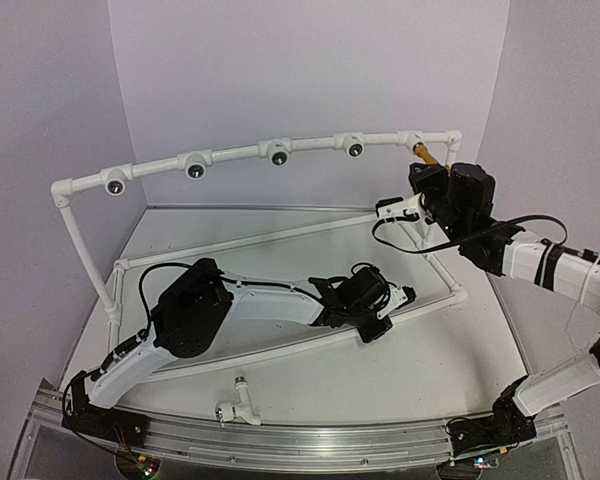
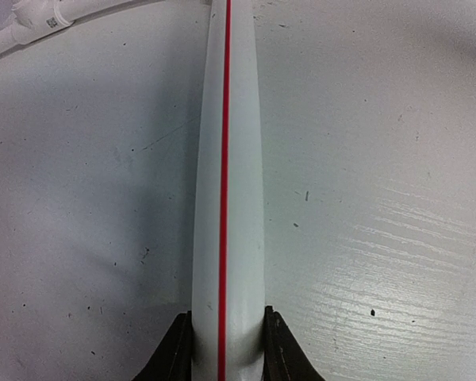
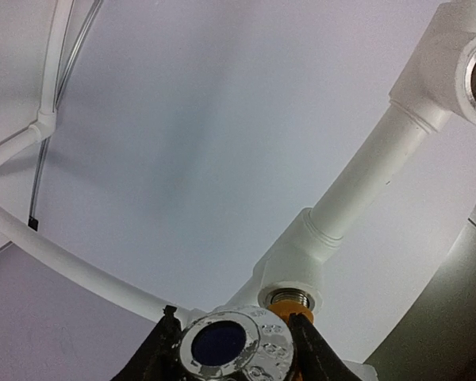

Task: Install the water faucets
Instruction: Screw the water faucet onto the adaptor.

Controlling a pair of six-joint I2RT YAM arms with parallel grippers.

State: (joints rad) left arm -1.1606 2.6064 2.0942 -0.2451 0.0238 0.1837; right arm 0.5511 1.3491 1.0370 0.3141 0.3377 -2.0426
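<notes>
Near edge: rail [image 1: 310,440] carrying both arm bases. Just behind it, left of centre, the white faucet [image 1: 238,408] lies loose on the counter [image 1: 460,350], with neither arm touching it.

The left end effector [image 2: 226,337] is low over mid-counter, clamped on a red-striped pipe [image 2: 226,159]. That pipe is the near diagonal run of the pipe frame [image 1: 230,155]. One finger sits on each side and the stripe faces up.

The right end effector [image 3: 234,345] is raised at the far right, at the last socket [image 3: 292,297] on the frame's top bar. The yellow-orange faucet [image 3: 285,309] sits at that socket, its orange body right against the threaded mouth. Fingers are closed on the faucet's chrome cap [image 3: 236,346], which has a blue centre, and both pads look to be in contact. Can't tell how far the thread is seated.

The four other sockets along the top bar, going left, show as dark round openings.
</notes>
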